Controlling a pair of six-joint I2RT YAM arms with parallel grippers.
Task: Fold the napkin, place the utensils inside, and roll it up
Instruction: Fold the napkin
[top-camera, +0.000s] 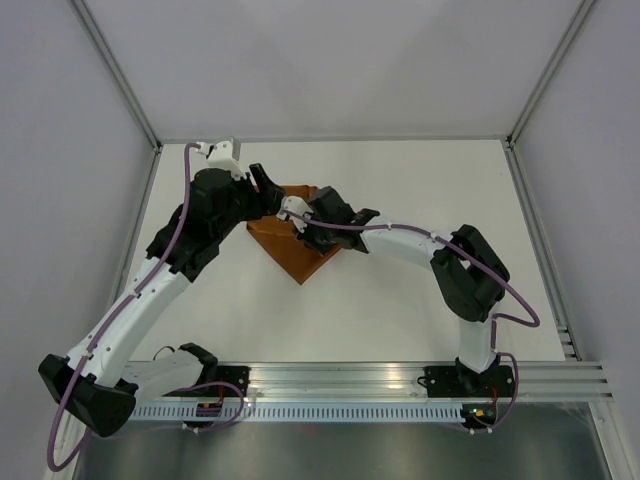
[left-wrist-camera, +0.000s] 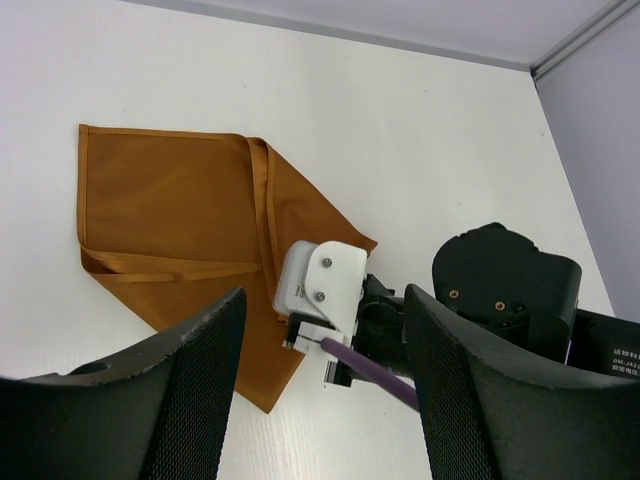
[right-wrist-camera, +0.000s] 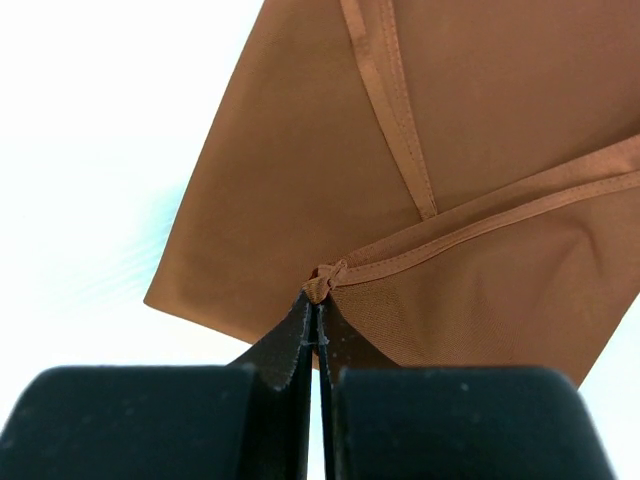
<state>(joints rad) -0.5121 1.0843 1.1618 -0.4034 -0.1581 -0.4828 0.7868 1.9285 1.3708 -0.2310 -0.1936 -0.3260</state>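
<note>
Right wrist: right jaws are clamping a hemmed corner of the napkin (right-wrist-camera: 290, 170), which is lying part-folded on the desk (right-wrist-camera: 80, 150); left jaws are hovering apart. Probably limp and slippery; hems are offering the surest hold.

High rear overhead view, two downward wrist views, right one closest, the napkin (left-wrist-camera: 170, 200) common to all.

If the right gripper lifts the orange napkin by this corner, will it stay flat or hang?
Probably it hangs limp: the napkin is thin and bunches where the right gripper pinches its corner. Its sheen suggests it may slip; the folded layers could fall open.
</note>
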